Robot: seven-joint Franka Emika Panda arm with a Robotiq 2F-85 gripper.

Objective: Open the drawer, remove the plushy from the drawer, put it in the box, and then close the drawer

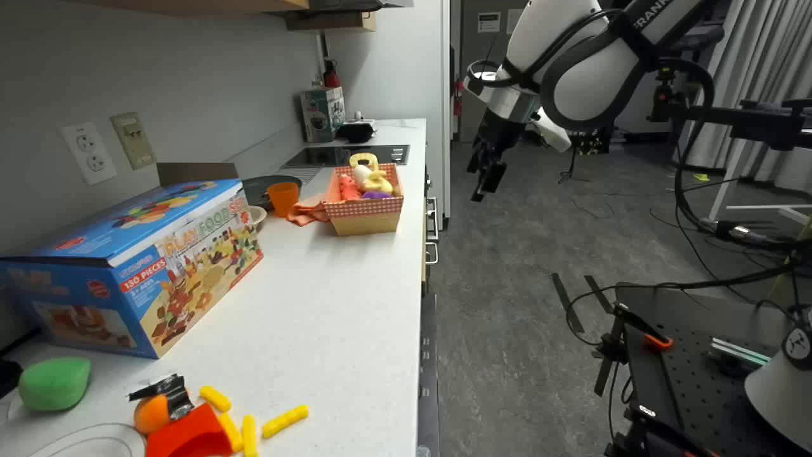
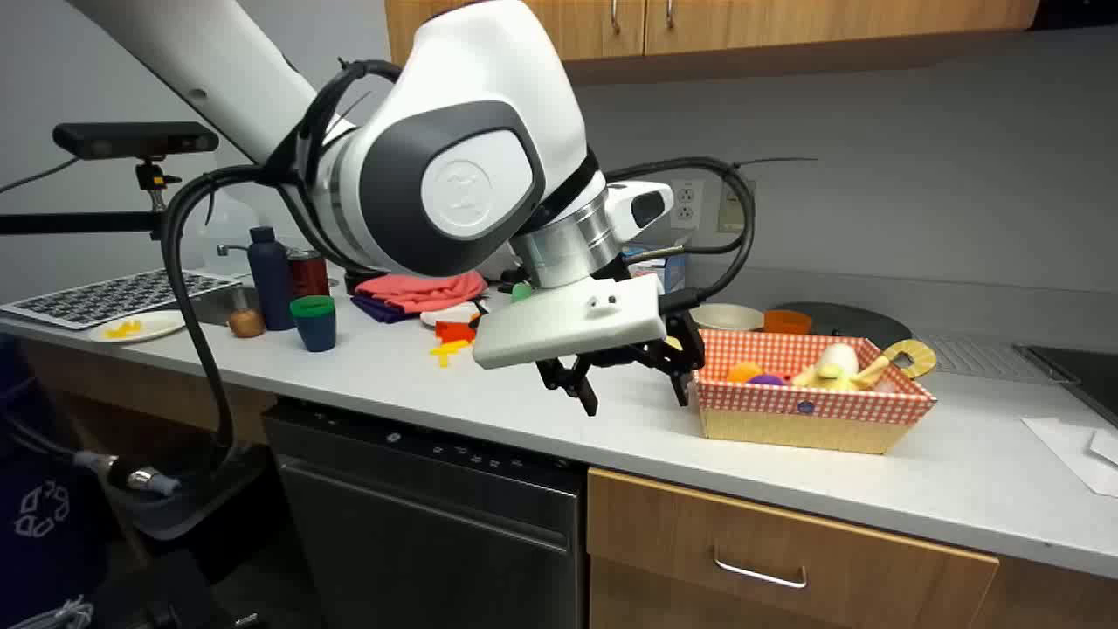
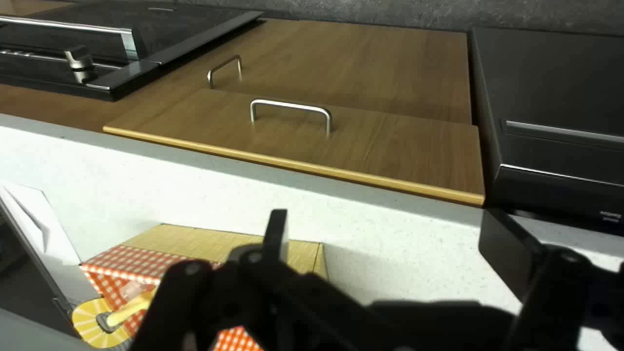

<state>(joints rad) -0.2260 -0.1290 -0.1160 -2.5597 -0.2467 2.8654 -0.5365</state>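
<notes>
The drawer (image 2: 672, 524) is shut under the counter, with a brown wood front and a metal handle (image 2: 758, 574). In the wrist view the drawer front (image 3: 390, 151) and its handle (image 3: 291, 104) lie ahead of the fingers. The box (image 2: 803, 419) is a tan basket with an orange checkered lining, on the counter, holding several toys; it also shows at the wrist view's lower left (image 3: 195, 239). My gripper (image 2: 638, 404) is open and empty, raised and apart from drawer and box; in an exterior view the gripper (image 1: 480, 181) hangs beyond the counter edge. The plushy is not visible; the drawer's inside is hidden.
A blue play-food carton (image 1: 146, 260) stands on the counter (image 1: 304, 330) by the wall. An orange cup (image 1: 283, 197) is behind the box. A black dishwasher (image 2: 437, 515) adjoins the drawer. Wall cabinets (image 2: 786, 22) hang above. A stove (image 3: 126, 44) shows beyond.
</notes>
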